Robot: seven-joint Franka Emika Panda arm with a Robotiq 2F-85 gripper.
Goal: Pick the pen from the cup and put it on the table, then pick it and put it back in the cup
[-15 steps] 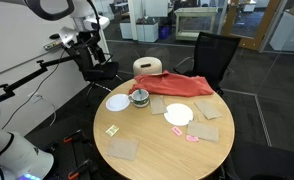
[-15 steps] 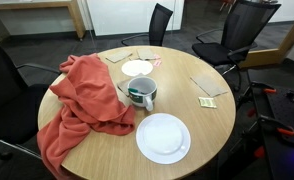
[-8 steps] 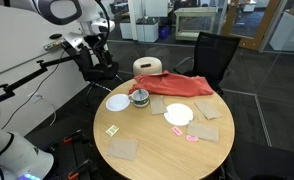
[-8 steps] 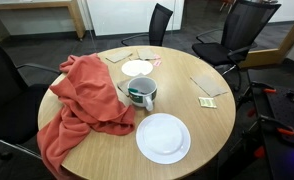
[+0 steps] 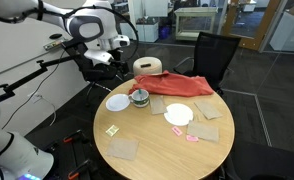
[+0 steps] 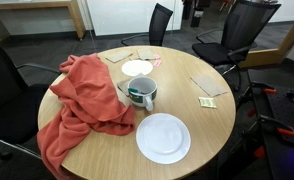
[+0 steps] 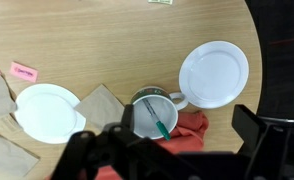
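Note:
The cup (image 7: 152, 112) is a small round mug with a handle. It stands on the wooden table (image 7: 107, 40) between two white plates, next to the red cloth (image 7: 192, 125). The pen (image 7: 159, 120), thin with a green end, leans inside the cup. My gripper (image 7: 167, 138) hangs high above the cup, open and empty, its dark fingers (image 7: 259, 128) wide apart. The cup also shows in both exterior views (image 5: 139, 97) (image 6: 141, 94). My arm (image 5: 92, 25) reaches in from beyond the table's edge.
White plates (image 7: 214, 73) (image 7: 47, 110) flank the cup. Tan napkins (image 7: 102, 105) and pink sweetener packets lie nearby. The red cloth drapes over the table edge (image 6: 82, 100). A tan cylinder (image 5: 147, 67) stands behind the cup. Black chairs (image 5: 212, 55) ring the table.
My arm has swung from off to the side toward the table, to above the cup. The cup, pen, plates and cloth have not moved.

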